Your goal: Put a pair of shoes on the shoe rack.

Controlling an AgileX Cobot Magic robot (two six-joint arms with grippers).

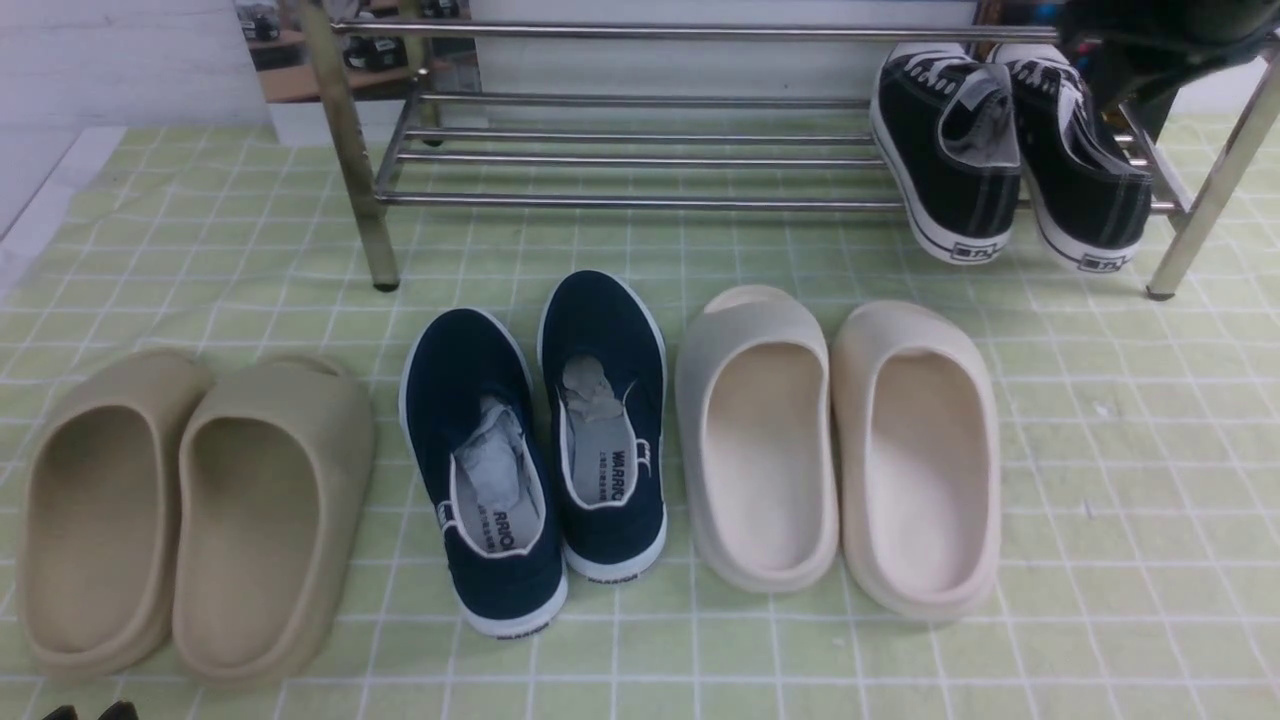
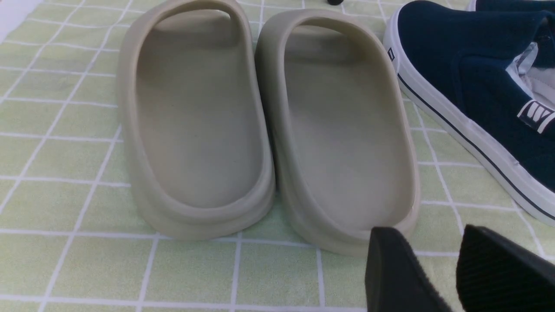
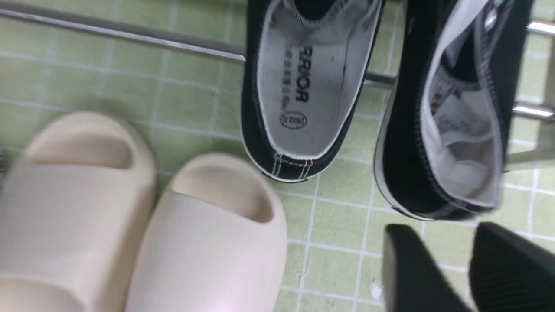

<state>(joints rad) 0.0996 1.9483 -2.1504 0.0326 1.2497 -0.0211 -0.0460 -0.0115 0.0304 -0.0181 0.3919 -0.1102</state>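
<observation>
- The pair of black canvas sneakers (image 1: 960, 190) sits side by side on the lower rails of the chrome shoe rack (image 1: 640, 200), at its right end, with the heels overhanging the front rail.
- The right gripper (image 3: 451, 242) hovers just off those heels, its fingers slightly parted and holding nothing.
- The left gripper (image 2: 435, 251), fingers also parted and empty, is low beside the tan slides (image 1: 190, 510).
- Navy slip-ons (image 1: 540, 440) and cream slides (image 1: 840, 440) lie in front of the rack on the green checked cloth (image 1: 1100, 450).

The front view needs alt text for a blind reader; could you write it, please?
Black sneakers sit on the shoe rack, far right, heels overhanging; tan slides, navy slip-ons and cream slides lie in front on green cloth.
</observation>
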